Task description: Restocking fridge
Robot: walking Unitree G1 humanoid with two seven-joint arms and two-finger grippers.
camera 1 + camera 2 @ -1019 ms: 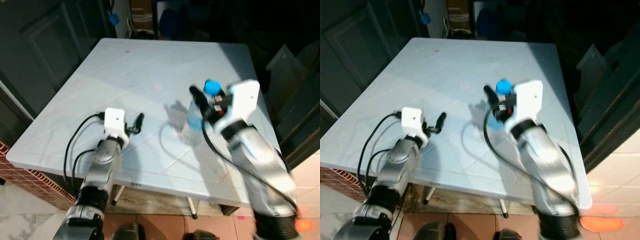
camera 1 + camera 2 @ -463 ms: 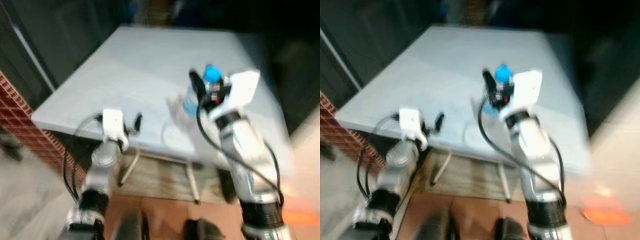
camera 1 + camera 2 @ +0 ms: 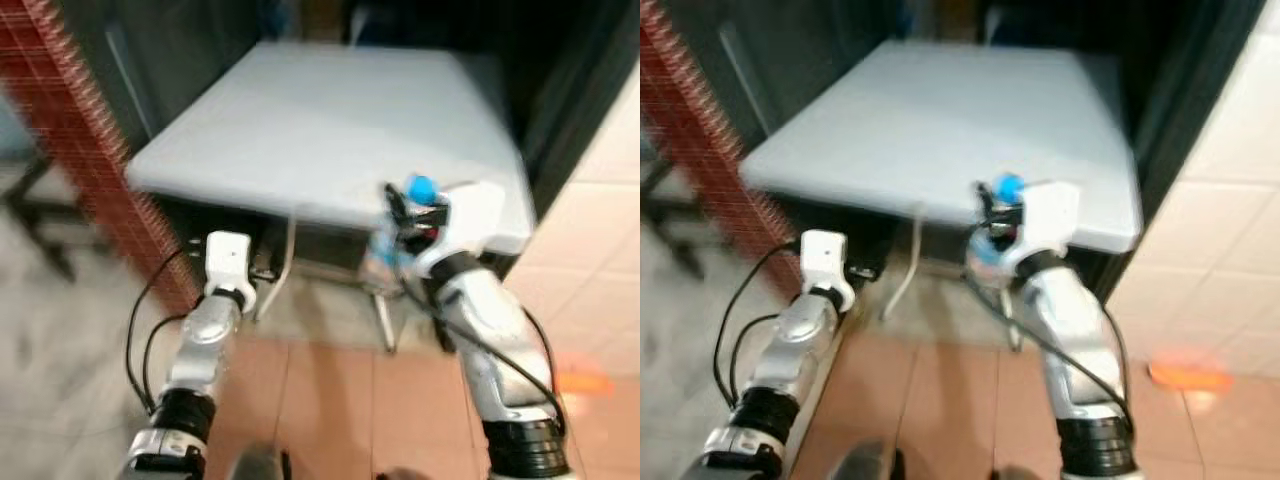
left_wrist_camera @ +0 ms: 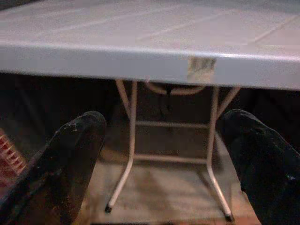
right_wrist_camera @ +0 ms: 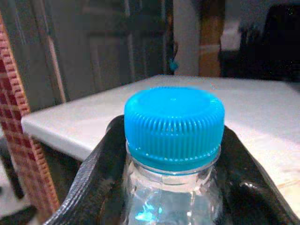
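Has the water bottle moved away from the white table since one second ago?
Yes. The water bottle, shut in the right gripper, was over the white table; now it hangs off the near edge, above the floor.

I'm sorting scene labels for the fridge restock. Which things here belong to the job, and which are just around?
Job:
- water bottle, blue cap, held in the right gripper

Just around:
- white folding table
- left gripper, jaws open
- brick wall
- tiled floor

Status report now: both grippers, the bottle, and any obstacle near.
Right gripper shut on water bottle, held clear of the white table. Left gripper open, empty, facing the table edge. Brick column on the left; views blurred.
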